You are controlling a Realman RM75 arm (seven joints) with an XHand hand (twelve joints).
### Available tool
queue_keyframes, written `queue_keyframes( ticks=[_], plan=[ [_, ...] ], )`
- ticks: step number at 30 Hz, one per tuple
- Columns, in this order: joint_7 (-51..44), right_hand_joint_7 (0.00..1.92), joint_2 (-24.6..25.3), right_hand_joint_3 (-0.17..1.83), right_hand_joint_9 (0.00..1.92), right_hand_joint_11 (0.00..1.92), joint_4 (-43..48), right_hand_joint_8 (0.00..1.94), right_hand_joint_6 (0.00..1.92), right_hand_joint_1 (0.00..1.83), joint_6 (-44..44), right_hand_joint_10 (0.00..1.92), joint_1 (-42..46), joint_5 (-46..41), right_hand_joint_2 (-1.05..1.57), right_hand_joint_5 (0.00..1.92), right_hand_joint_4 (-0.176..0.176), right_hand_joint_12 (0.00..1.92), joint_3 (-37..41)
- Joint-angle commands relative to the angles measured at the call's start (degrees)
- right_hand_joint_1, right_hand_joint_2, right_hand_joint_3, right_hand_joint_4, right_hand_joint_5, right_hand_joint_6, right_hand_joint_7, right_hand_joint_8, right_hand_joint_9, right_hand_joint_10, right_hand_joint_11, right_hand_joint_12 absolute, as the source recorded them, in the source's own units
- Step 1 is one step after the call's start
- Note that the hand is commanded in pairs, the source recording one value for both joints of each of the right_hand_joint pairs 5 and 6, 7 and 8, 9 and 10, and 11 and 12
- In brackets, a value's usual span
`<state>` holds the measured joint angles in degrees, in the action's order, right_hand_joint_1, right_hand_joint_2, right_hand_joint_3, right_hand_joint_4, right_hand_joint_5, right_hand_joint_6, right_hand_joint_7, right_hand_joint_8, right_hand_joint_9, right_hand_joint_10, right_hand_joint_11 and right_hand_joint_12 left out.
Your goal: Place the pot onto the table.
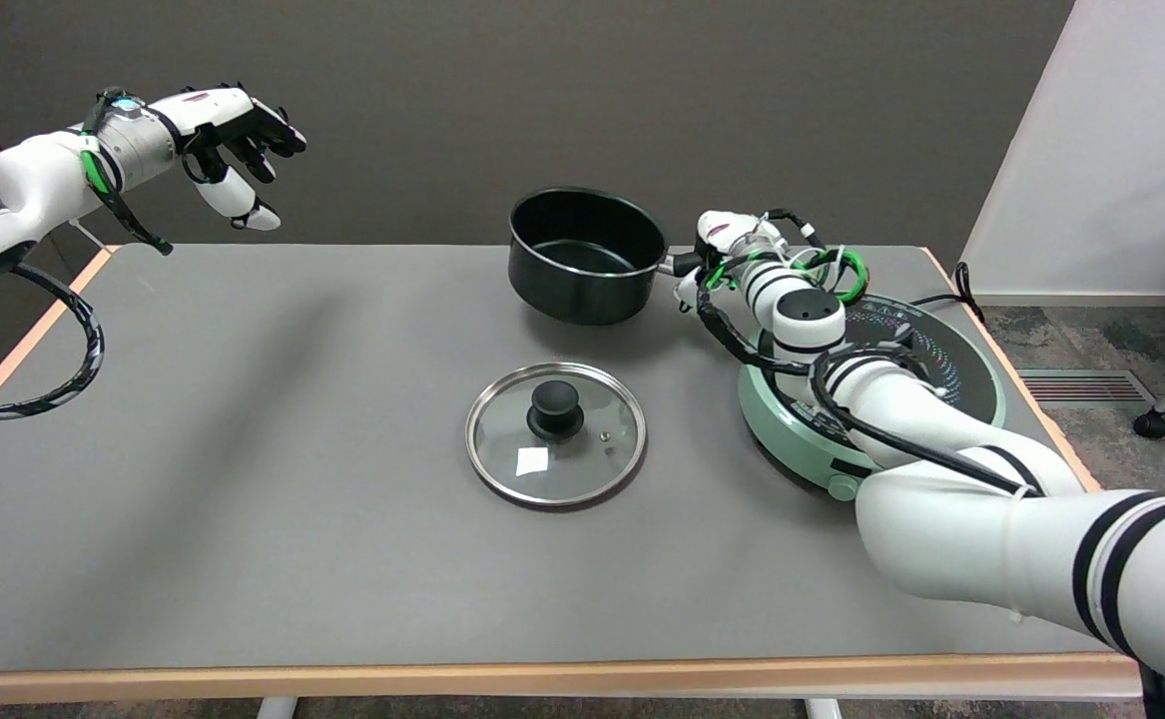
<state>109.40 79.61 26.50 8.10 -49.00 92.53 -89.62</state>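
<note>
The right hand (717,258) is mostly hidden behind its own wrist and a tangle of green and black cables, and its fingers cannot be picked out; it is closed around the short black handle of the round black metal pot (587,255). The pot stands upright at the far middle of the grey table (243,479), mouth up, its handle pointing right toward the hand. Whether its base touches the tabletop or hangs just above is hard to tell (a shadow lies beneath). Nearer sits a round glass lid (555,433) with a black knob and a small white sticker, no writing readable. The mint-green round induction cooker (867,389) is partly covered by the arm; its printed markings are too small to read.
</note>
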Motion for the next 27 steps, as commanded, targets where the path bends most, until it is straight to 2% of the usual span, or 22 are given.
queue_keyframes(
  ticks=[1, 27],
  plan=[
    [1.16, 1.92, 1.55, 0.48, 1.92, 1.92, -0.26, 1.92, 1.92, 1.06, 0.10, 1.92, -1.13, 5.80, 1.20, 1.92, -0.015, 1.92, -0.21],
    [1.00, 1.92, 2.64, 0.42, 1.92, 1.92, -0.93, 1.92, 1.92, 1.03, -5.28, 1.92, -0.97, 10.51, 1.26, 1.92, -0.011, 1.92, -0.74]
  ],
)
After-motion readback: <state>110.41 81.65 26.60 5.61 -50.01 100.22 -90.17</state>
